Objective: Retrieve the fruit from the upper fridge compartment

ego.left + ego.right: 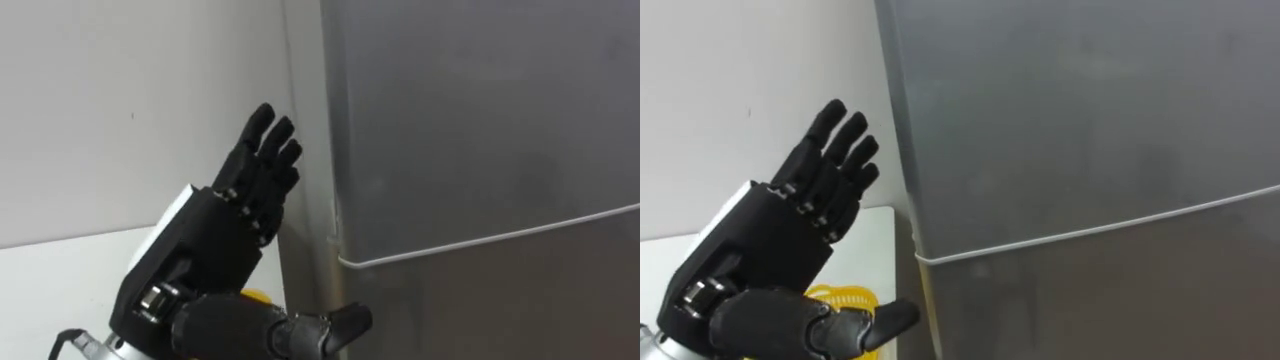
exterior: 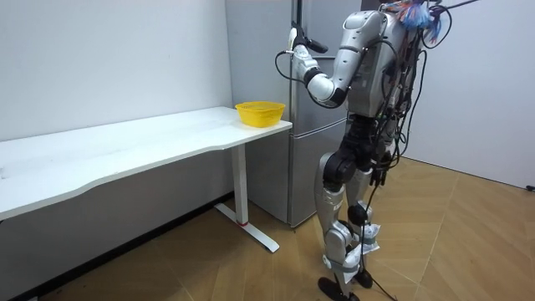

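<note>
Where the white worktop [image 2: 125,142] ended, a tall grey fridge [image 1: 480,60] stood against the pale wall [image 1: 120,100]. The robot stood upright on the wooden floor [image 2: 251,267] just in front of it, facing its doors. A yellow bowl [image 2: 260,112] sat on the worktop's end nearest the fridge. The upper door [image 1: 470,150] was shut, its lower edge marked by a thin pale seam [image 1: 500,235] above the lower door [image 1: 500,310].

The left hand [image 1: 215,235] was raised beside the fridge's left edge, above the height of that seam. Its fingers [image 1: 270,150] were straight and close together, pointing upward, and the thumb [image 1: 345,322] stuck out toward the fridge's side. The hand held nothing. It was just beside the fridge, but whether the fingers or thumb touched it could not be told.

Whatever the upper compartment contained was hidden behind the shut door. The fridge's top and right side ran out of the eye views, and the hand covered most of the bowl there.
</note>
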You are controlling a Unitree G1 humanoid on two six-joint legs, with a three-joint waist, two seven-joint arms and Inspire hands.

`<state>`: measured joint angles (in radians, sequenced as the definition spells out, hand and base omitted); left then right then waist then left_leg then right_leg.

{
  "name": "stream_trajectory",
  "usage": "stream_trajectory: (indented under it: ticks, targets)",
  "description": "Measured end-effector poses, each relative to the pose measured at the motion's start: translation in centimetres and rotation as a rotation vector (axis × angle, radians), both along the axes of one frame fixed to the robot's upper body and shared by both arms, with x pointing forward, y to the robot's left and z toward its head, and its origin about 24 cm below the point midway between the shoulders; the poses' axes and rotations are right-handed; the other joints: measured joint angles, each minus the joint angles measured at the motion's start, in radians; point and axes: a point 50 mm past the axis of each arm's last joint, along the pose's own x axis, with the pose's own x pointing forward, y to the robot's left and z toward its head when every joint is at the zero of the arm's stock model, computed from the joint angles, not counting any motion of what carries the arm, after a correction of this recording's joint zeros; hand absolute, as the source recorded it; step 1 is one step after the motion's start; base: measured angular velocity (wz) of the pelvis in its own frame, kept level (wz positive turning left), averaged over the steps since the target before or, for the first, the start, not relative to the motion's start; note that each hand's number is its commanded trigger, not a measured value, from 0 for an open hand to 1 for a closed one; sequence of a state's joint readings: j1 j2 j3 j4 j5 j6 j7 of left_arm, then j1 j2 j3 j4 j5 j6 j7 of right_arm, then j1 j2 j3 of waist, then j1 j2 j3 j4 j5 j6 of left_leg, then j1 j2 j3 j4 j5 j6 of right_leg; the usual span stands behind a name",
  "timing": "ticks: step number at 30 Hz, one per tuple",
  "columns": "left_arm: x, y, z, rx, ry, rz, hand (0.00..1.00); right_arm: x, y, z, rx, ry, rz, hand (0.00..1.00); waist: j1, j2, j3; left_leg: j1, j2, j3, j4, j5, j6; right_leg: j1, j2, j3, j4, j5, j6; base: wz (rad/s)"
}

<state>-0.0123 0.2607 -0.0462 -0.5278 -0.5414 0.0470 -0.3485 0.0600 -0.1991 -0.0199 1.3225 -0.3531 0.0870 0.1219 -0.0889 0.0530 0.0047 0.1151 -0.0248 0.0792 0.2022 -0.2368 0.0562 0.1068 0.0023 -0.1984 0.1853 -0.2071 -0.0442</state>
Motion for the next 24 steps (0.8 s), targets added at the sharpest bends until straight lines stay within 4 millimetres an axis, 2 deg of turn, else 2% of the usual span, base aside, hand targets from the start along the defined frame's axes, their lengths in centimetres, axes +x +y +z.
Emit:
stream_trajectory:
  ticks: [1,9,24]
  targets:
    - [-0.06,-0.08,0.01,-0.008,0.0,-0.022,0.0,0.03,0.01,-0.01,0.001,0.0,-0.002,0.0,-0.003,0.0,0.0022,0.0,0.0,0.0,0.0,0.0,0.0,0.002,0.0,-0.002,0.0,0.0,0.0,0.0]
    - [-0.21,-0.58,-0.21,0.02,0.005,-0.089,0.0,-0.01,0.09,-0.03,0.0,0.008,0.014,0.0,-0.017,0.002,0.0031,-0.004,0.0,0.003,-0.001,0.0,0.0,0.003,0.0,-0.004,-0.001,0.0,0.0,0.0]
    - [-0.1,-0.87,-0.63,0.008,0.042,-0.113,0.0,-0.27,-0.34,0.08,-0.016,0.042,0.045,0.0,-0.018,0.002,0.0014,0.0,-0.001,0.008,-0.003,0.0,0.0,0.007,-0.001,0.0,0.0,0.0,0.001,0.0]
